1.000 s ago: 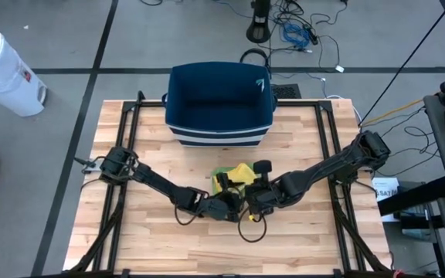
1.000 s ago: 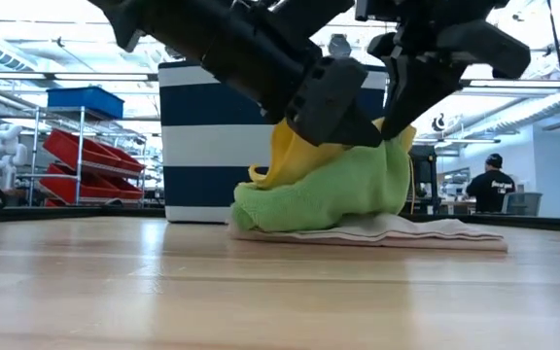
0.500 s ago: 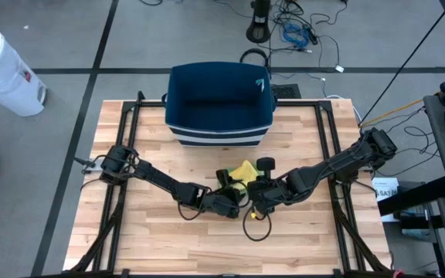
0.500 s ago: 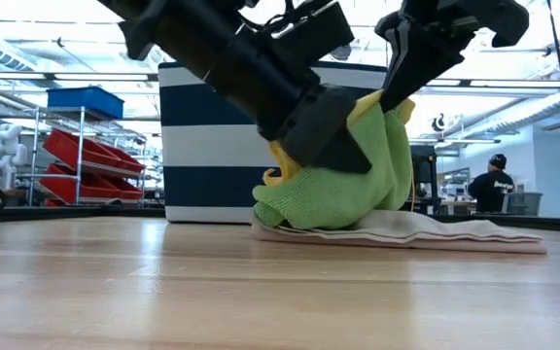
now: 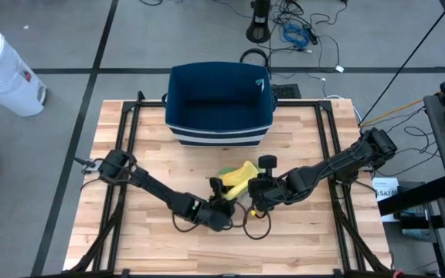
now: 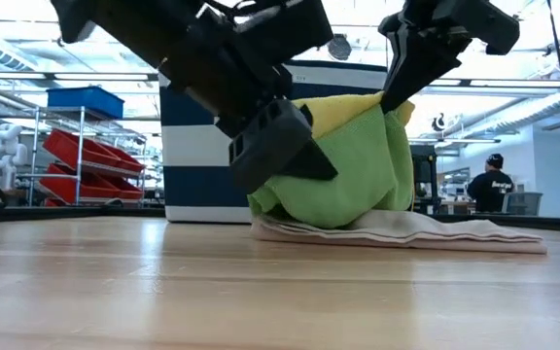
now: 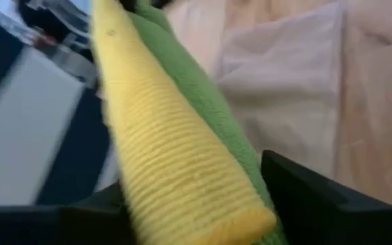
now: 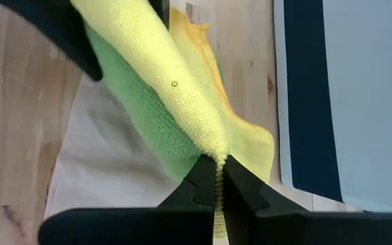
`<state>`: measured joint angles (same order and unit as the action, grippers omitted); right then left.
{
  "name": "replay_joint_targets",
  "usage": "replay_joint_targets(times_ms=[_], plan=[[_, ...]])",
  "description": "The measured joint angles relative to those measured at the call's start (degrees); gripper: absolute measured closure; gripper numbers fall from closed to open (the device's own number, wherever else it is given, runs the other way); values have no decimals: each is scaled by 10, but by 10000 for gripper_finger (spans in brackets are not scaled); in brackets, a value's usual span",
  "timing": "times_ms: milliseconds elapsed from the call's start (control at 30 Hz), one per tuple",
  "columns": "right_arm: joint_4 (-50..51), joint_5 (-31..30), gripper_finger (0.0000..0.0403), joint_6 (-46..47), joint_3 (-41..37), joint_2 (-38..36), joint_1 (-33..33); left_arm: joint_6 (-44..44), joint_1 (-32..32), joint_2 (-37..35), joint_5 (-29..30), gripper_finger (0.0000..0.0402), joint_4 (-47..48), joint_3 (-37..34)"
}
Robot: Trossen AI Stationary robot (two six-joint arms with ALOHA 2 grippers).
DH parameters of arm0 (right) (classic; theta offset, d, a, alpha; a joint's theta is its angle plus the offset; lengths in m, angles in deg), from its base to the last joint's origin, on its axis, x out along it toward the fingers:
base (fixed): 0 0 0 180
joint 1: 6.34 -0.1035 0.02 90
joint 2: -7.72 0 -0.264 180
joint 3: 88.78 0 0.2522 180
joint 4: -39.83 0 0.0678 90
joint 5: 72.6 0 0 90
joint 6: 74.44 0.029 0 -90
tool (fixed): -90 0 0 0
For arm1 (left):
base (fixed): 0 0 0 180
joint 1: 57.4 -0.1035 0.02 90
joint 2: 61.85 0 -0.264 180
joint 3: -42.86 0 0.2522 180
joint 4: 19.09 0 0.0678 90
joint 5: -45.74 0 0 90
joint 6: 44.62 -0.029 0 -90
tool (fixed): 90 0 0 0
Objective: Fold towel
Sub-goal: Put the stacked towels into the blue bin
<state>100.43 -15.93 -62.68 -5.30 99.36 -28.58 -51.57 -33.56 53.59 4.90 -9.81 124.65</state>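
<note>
Low view: yellow towel (image 6: pixel 343 109) draped over bunched green towel (image 6: pixel 343 180)

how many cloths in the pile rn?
3 visible. The yellow ribbed cloth is on top, pinched by the right gripper. The green terry cloth is under it. The flat beige cloth lies on the wooden table. More may be hidden underneath.

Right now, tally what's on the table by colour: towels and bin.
Yellow towel: 1
Green towel: 1
White/beige towel: 1
Navy bin with white stripes: 1
Total: 4
</note>
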Motion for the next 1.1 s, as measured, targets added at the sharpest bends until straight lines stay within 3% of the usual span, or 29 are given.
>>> replay_joint_targets(times_ms=[100,233,467,733,1100], plan=[[3,0,402,4,0,0,0,-27,6,0,35,197,0,0],[14,2,402,10,0,0,0,-45,6,0,40,267,-1,0],[45,-15,402,10,0,0,-10,-163,3,0,90,384,-2,5],[104,-51,402,47,0,0,-22,-272,-30,0,137,390,-11,45],[214,-134,403,124,0,-23,-66,-400,-85,0,117,391,-96,48]])
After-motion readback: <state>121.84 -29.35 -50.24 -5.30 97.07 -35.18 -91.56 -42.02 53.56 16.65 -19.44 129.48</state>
